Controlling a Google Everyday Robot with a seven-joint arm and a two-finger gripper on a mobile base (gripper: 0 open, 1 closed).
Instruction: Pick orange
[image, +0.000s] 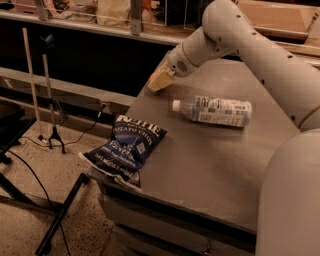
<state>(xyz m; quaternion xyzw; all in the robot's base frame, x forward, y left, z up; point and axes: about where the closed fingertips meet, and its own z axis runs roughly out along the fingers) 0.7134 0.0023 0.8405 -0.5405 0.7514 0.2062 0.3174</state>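
Observation:
My gripper (159, 80) is at the end of the white arm, low over the table's far left edge (150, 92), pointing down and to the left. No orange shows in the camera view; it is hidden or out of view. The gripper is well to the left of the bottle's cap and beyond the chip bag.
A clear plastic bottle (216, 110) lies on its side in the middle of the grey table, cap to the left. A dark blue potato chip bag (125, 148) hangs over the table's near left corner. A shelf rail (100, 27) runs behind. Stands and cables are on the floor to the left.

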